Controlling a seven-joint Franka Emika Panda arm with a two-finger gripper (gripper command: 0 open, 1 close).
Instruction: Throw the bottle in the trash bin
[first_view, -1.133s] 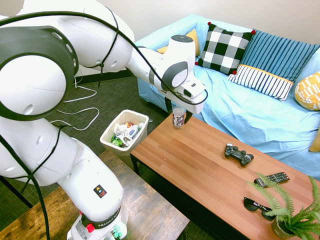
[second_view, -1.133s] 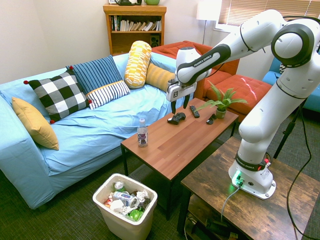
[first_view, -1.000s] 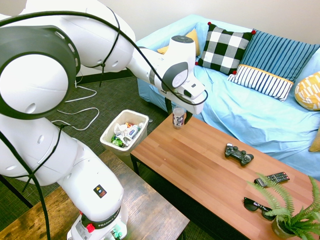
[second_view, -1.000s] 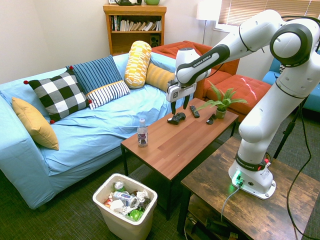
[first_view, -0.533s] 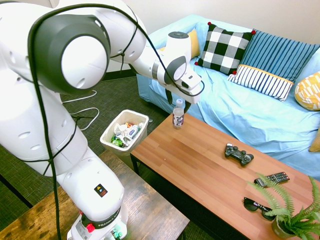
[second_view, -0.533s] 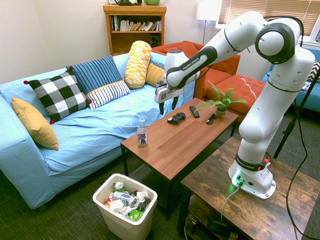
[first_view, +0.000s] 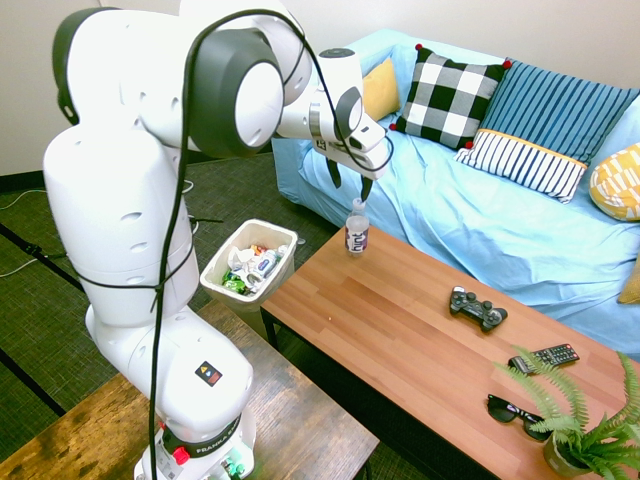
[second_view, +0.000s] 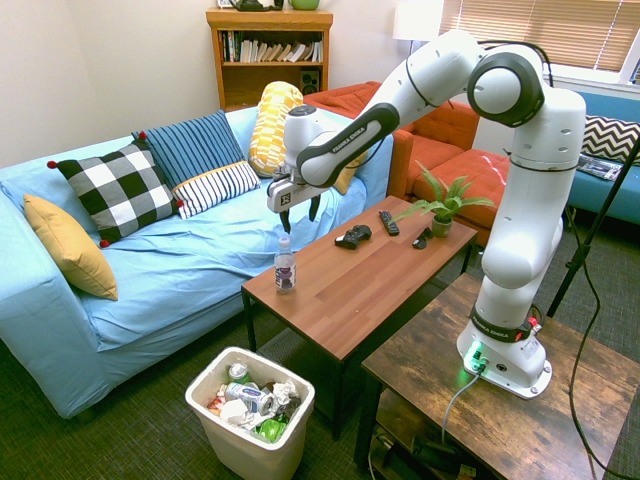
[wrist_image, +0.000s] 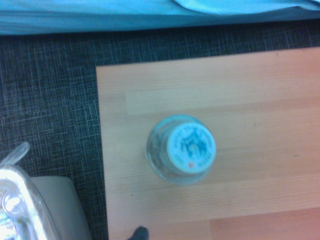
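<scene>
While the arm reaches over from the left in the first exterior view, its fingers (first_view: 367, 187) stand apart just above the bottle (first_view: 356, 229), with nothing between them. The bottle is upright near the corner of the wooden tabletop (first_view: 400, 315), its dark-and-white label facing the camera. Near that corner, on the floor, stands the trash bin (first_view: 249, 262), holding crumpled white and green rubbish. Farther along the tabletop lie a black game controller (first_view: 478, 309), a remote (first_view: 544, 359), a pair of sunglasses (first_view: 518, 416) and a potted fern (first_view: 578, 430). Behind it is a sofa (first_view: 440, 200) under a light blue cover, with a black-and-white checked cushion (first_view: 449, 97), a striped one and yellow ones.

In the second exterior view, where the arm comes in from the right, the fingers again show a gap between them, and they hang over the bottle's end of the tabletop. The bottle stands on its base near the edge on the sofa side. The trash bin is in the foreground, its open top showing a white-and-blue package (second_view: 250, 397) among the rubbish. A bookcase (second_view: 270, 60) stands against the far wall, and a red sofa (second_view: 455, 150) is beyond the plant.

In the wrist view, which is soft in focus, the bottle is seen from above, its round pale cap (wrist_image: 191, 148) over the clear body. Part of the trash bin shows too, apart from the tabletop, with dark carpet (wrist_image: 55, 110) between.
</scene>
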